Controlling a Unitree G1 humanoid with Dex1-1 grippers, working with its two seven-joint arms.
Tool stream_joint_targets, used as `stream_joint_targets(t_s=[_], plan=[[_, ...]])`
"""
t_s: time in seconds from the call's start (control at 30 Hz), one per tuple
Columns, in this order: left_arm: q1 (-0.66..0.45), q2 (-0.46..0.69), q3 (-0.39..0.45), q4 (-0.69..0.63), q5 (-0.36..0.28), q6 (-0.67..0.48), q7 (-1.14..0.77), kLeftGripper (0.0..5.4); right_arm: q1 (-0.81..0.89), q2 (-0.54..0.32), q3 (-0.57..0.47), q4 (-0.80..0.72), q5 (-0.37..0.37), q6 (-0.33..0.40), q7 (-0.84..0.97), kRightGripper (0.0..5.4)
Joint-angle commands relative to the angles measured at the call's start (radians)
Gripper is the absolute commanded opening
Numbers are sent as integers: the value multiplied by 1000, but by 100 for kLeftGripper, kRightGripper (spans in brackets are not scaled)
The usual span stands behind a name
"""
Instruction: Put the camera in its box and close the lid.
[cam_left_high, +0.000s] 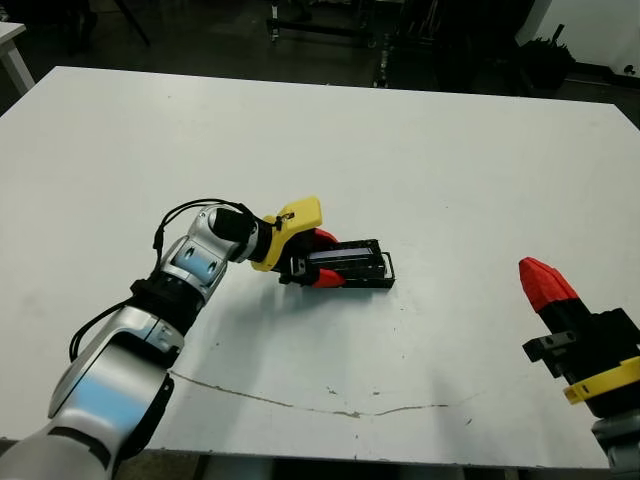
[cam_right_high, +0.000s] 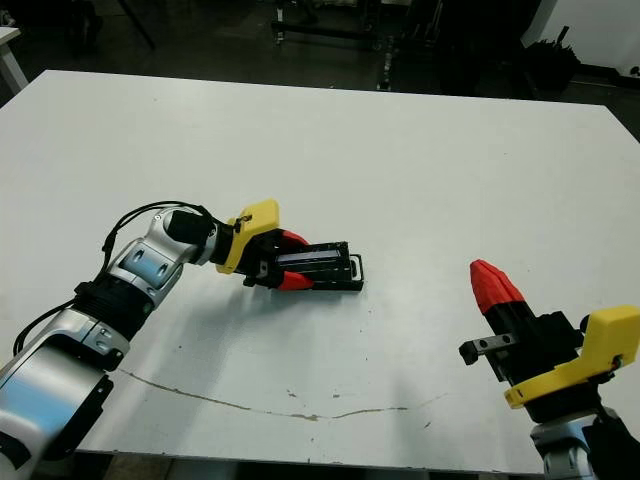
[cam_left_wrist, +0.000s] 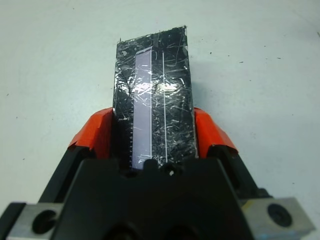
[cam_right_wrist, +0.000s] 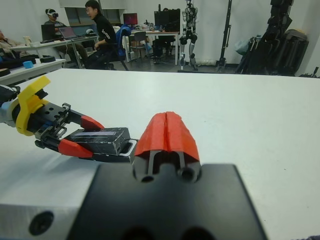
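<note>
The lid (cam_left_wrist: 152, 95), a glossy black slab with a pale strip, lies flat on top of the box (cam_left_high: 385, 272) at mid table. The box's white-lined far end sticks out from under it. My left gripper (cam_left_high: 322, 258) is shut on the lid, one red finger (cam_left_wrist: 97, 132) pressed against each long side. The camera is hidden from every view. My right gripper (cam_left_high: 545, 283) hovers low at the table's near right, well apart from the box, shut with nothing between its fingers.
A thin dark crack (cam_left_high: 330, 405) runs along the white table (cam_left_high: 450, 150) near its front edge. Beyond the far edge stand dark equipment racks (cam_left_high: 330, 25), and people (cam_right_wrist: 100, 30) sit at desks.
</note>
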Motion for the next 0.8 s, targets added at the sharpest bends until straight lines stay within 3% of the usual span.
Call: stream_joint_targets(t_s=[0.03, 0.8], plan=[[51, -82, -85, 49, 56, -10, -6, 309, 7, -2, -6, -4, 7, -4, -5, 0], [21, -156, -79, 179, 60, -55, -21, 309, -15, -34, -33, 0, 31, 8, 6, 0]])
